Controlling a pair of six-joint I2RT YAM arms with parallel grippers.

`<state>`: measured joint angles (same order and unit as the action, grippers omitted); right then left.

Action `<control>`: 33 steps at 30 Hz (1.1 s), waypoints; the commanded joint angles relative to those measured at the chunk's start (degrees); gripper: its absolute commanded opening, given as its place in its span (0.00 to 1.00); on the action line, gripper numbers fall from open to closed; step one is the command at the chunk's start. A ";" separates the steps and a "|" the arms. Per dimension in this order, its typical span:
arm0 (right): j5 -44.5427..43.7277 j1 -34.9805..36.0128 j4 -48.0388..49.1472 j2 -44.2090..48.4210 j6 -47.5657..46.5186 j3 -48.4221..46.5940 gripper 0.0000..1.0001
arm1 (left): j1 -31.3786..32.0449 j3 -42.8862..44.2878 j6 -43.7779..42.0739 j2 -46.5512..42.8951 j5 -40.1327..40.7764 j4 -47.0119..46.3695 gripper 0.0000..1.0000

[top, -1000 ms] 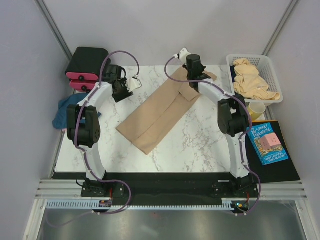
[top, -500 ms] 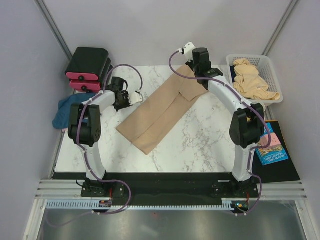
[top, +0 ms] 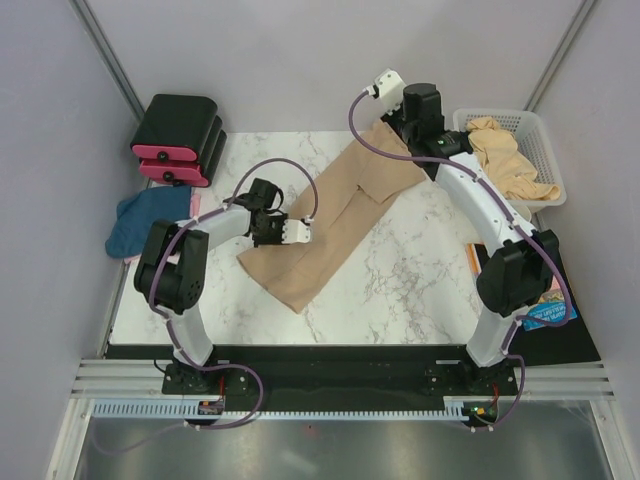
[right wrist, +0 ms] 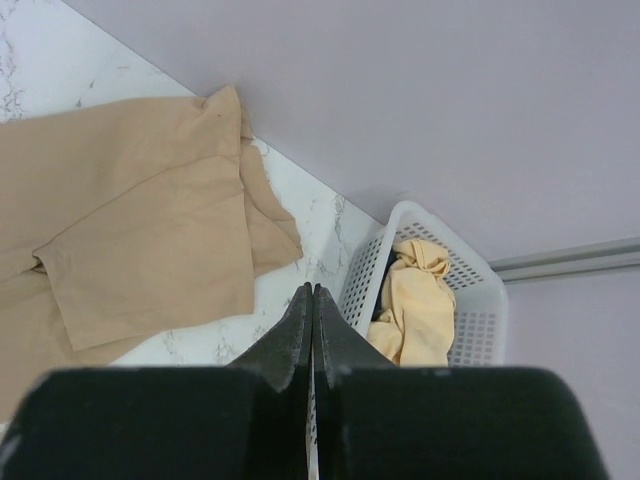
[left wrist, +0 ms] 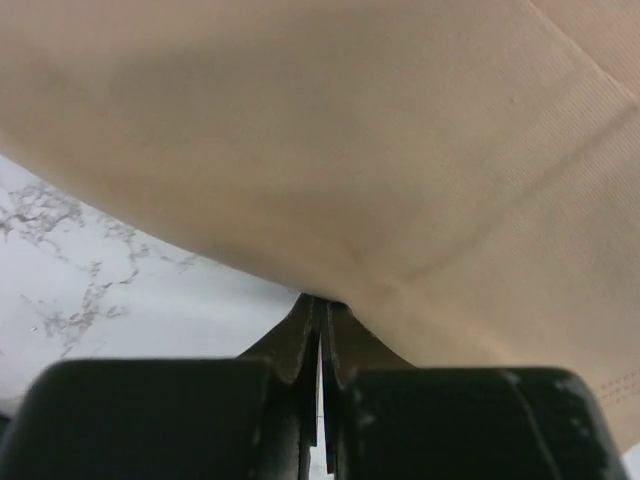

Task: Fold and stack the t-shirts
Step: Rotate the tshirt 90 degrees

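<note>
Top external view. The white marble table top (top: 400, 290) fills the middle of the frame, with a black strip (top: 320, 365) along its near edge where both arm bases are bolted. Plain grey walls close the cell on three sides, with metal rails in the far corners.

Tan t-shirt (top: 345, 205): folded into a long band, lying diagonally across the marble from 1 o'clock to 7 o'clock. A sleeve is spread flat at the far end.

Left gripper (left wrist: 320, 303): at the shirt's left long edge, near 9 o'clock of the table centre. Left wrist view: fingers clenched on the tan cloth edge. The cloth spans the top of that view and marble shows beneath it.

Right gripper (right wrist: 313, 290): at 1 o'clock, by the shirt's far end. Right wrist view: fingers pressed together with nothing between them; shirt below left, basket to the right.

Surroundings:
- White mesh basket (top: 548, 145) at 2 o'clock, on the marble, holding crumpled yellow-tan cloth (top: 505, 160).
- Black-and-pink boxes (top: 175, 140) stacked at 10 o'clock, against the left wall.
- Blue cloth (top: 140, 218) bunched at 9 o'clock, beside the table's left edge.
- Blue box (top: 552, 308) at 4 o'clock on a black mat (top: 575, 345), partly hidden by the right arm.
</note>
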<state>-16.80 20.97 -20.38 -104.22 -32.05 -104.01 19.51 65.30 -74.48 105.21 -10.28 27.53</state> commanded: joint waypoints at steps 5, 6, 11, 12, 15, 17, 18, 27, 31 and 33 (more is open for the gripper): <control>3.00 -0.23 -1.41 4.65 3.22 2.23 0.00 | 3.43 -1.66 -2.16 -5.98 -9.31 15.00 0.02; 3.17 -0.23 -2.11 4.56 3.40 1.88 0.00 | 4.39 -1.75 -2.25 -6.85 -9.49 15.79 0.02; 5.01 -0.23 -4.66 4.82 4.45 0.82 0.00 | 7.64 -1.49 -2.34 -9.49 -12.47 18.52 0.02; 5.37 -0.14 -5.54 5.17 4.54 0.91 0.00 | 8.87 -1.32 -2.16 -9.58 -13.00 18.70 0.02; 5.81 0.03 -6.42 6.22 4.98 2.05 0.00 | 11.85 0.26 -1.20 -9.15 -15.03 19.84 0.02; 5.98 0.12 -6.86 6.66 5.16 3.28 0.00 | 13.27 1.41 -1.11 -8.18 -16.17 20.72 0.02; 6.07 0.21 -7.13 7.10 5.16 3.63 0.00 | 14.49 1.59 -1.11 -7.83 -16.26 21.16 0.02; 6.34 0.56 -8.18 9.30 5.07 6.09 0.00 | 11.89 4.39 1.69 -6.33 -8.88 17.39 0.02; 6.95 0.56 -8.01 9.83 4.98 7.68 0.00 | 8.01 7.39 2.24 -5.72 -7.41 16.59 0.02; 7.48 0.56 -7.83 9.83 5.25 7.77 0.01 | 6.96 6.43 1.71 -5.80 -5.37 13.97 0.02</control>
<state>-10.63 21.28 -28.58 -96.57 -27.99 -96.75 28.73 70.46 -73.49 99.07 -19.51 45.52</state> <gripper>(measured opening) 0.007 0.025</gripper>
